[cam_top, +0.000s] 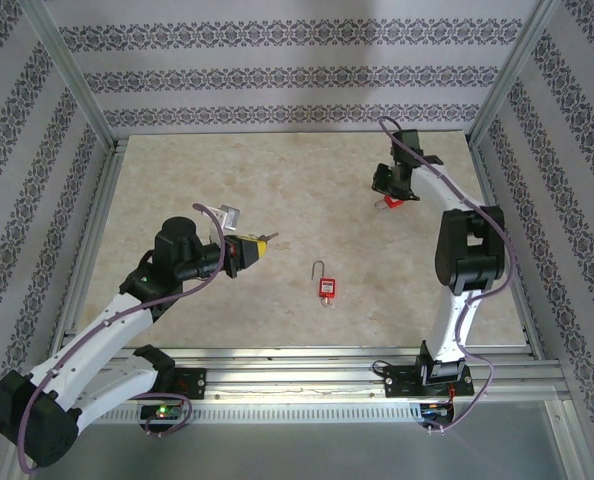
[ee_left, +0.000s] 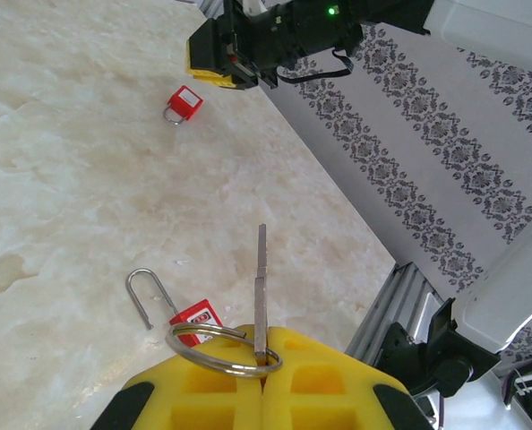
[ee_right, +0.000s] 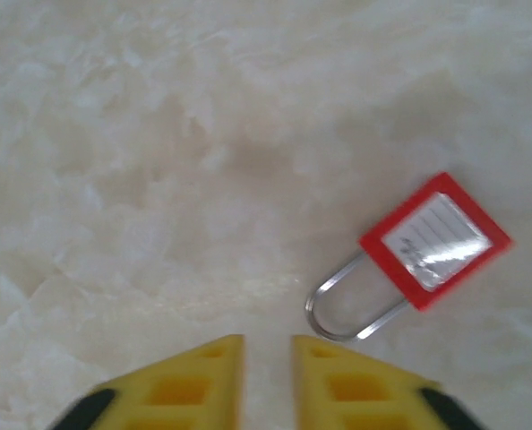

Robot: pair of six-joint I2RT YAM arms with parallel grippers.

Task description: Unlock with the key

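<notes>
My left gripper (ee_left: pixel 264 358) is shut on a flat silver key (ee_left: pixel 261 287) that points straight out from the yellow pads, its steel ring (ee_left: pixel 221 349) lying over the left pad. Just past the pads lies a red padlock (ee_left: pixel 194 316) at mid-table (cam_top: pixel 326 286), its long shackle (ee_left: pixel 145 291) with one leg end free of the body. In the top view the left gripper (cam_top: pixel 257 246) hovers left of that lock. A second red padlock (ee_right: pixel 434 239) with a closed shackle (ee_right: pixel 347 305) lies at the back right. My right gripper (ee_right: pixel 268 345) stands open just left of it, holding nothing.
Aluminium frame rails (cam_top: pixel 307 360) run along the near edge and up both sides, with patterned walls (cam_top: pixel 277 80) behind them. The marble tabletop (cam_top: pixel 227 170) is bare between the two locks. The right arm's elbow (cam_top: pixel 472 250) stands over the table's right side.
</notes>
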